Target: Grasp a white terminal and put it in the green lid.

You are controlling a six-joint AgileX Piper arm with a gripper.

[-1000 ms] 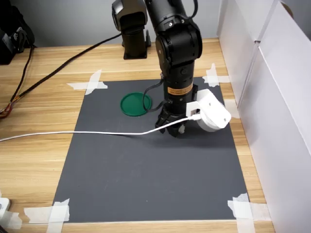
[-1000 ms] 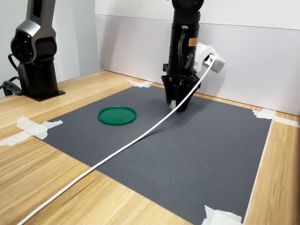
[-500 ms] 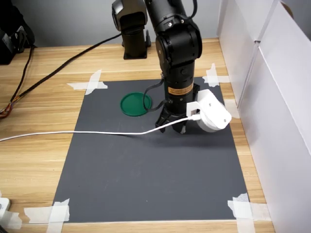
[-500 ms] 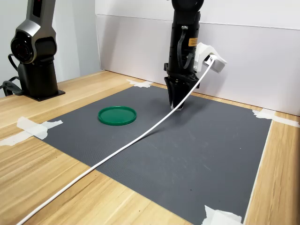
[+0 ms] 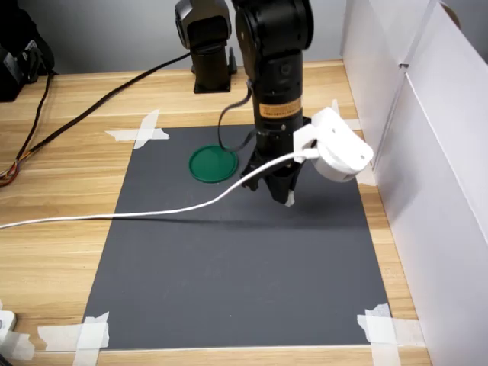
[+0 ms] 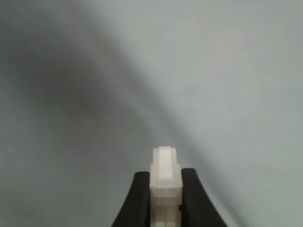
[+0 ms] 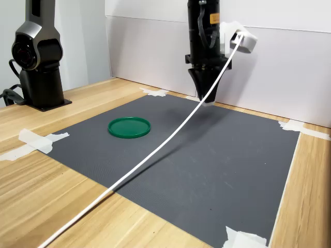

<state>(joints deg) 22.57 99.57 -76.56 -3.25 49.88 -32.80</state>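
**Terminal pinched above the mat**

The gripper [image 6: 165,201] pinches the white terminal [image 6: 164,177] between its dark fingertips, clear of the grey mat [image 5: 244,267]. The terminal's long axis runs along the fingers, stepped end outward. The green lid [image 5: 213,163] lies flat nearby on the first exterior view's left.

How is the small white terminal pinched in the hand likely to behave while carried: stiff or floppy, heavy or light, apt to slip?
The white terminal looks like stiff moulded plastic. It seems light, being tiny beside the green lid. Held only between the narrow fingertips of the hand, it might slip or twist.
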